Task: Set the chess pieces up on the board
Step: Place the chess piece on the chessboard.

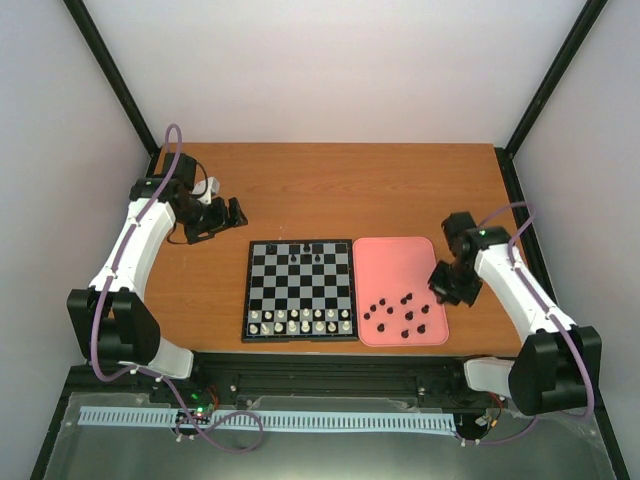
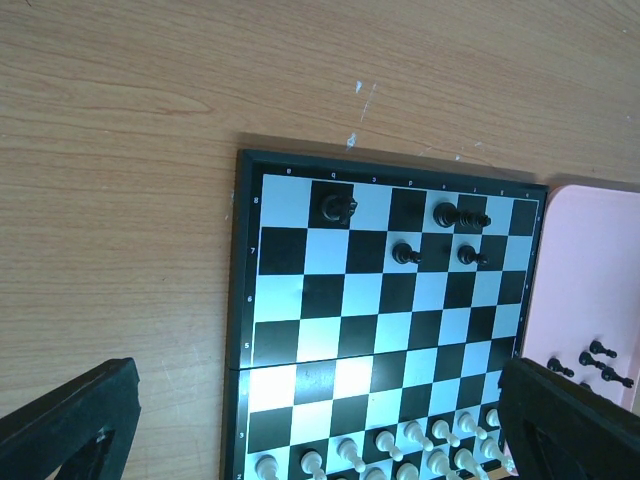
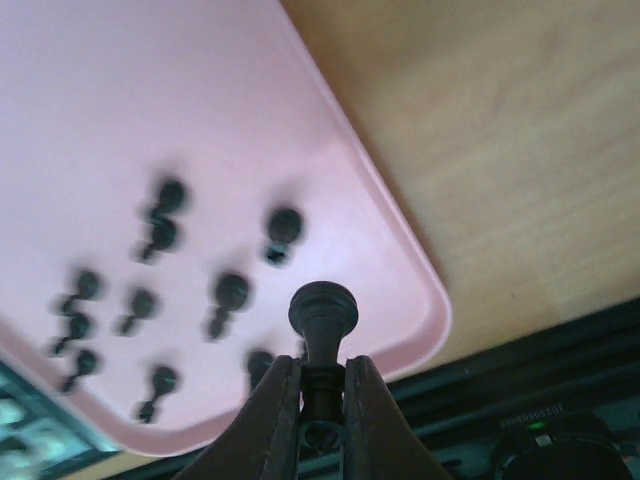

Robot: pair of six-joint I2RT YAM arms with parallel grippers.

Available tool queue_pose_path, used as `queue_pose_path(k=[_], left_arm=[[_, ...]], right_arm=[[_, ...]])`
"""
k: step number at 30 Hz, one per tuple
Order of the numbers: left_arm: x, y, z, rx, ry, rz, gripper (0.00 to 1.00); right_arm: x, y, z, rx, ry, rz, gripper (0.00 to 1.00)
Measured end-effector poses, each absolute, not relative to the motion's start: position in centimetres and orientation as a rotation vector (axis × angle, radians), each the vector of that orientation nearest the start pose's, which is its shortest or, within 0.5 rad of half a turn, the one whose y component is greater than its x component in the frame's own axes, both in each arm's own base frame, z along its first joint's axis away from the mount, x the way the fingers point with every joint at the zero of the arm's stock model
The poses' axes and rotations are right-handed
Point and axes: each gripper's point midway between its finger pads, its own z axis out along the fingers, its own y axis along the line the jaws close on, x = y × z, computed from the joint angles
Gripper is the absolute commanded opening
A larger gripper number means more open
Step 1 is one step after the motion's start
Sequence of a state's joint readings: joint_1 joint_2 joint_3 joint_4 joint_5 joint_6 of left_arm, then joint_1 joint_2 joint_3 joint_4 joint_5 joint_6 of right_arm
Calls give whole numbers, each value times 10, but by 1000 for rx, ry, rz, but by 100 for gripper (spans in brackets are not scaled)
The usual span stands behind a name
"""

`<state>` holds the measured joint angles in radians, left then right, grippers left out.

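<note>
right gripper point(image 3: 322, 398): pinched on one black pawn point(image 3: 323, 312) by its base end, head clear, over the pink tray point(image 3: 200, 90), so you can likely carry it across | black chess pieces point(image 3: 230, 292): most loose on the tray, a few on the board point(image 2: 240, 300), far rows | left gripper point(image 1: 228, 220): spread wide, empty, parked beside the board, out of your way

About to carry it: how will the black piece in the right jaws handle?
The black piece looks tiny and solid, so probably light and stiff. The jaws pinch only its narrow waist, so it may pivot or slip if jolted. Rounded and slim, it would likely topple or roll on the board.
</note>
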<state>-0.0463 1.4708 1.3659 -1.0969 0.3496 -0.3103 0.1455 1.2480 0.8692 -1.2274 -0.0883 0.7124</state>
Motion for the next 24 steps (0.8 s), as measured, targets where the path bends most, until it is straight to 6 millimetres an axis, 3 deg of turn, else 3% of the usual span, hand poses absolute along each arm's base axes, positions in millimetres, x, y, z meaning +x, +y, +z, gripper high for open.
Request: queue_pose_path(k=[5, 8, 11, 15, 19, 24], left_arm=[[325, -74, 191, -276, 2773, -576, 100], [325, -74, 191, -276, 2773, -575, 100], [325, -73, 190, -277, 2775, -570, 100], [324, -72, 190, -280, 2776, -557, 100], [322, -68, 191, -287, 2781, -530, 100], [319, -64, 193, -293, 2779, -495, 100]], right_arm=[[229, 46, 144, 770, 2946, 163, 3], [268, 62, 170, 646, 2914, 169, 3], [312, 99, 190, 445, 2909, 171, 3], [378, 178, 215, 148, 2851, 222, 3], [409, 250, 215, -58, 2809, 319, 3], [401, 310, 179, -277, 2868, 401, 3]])
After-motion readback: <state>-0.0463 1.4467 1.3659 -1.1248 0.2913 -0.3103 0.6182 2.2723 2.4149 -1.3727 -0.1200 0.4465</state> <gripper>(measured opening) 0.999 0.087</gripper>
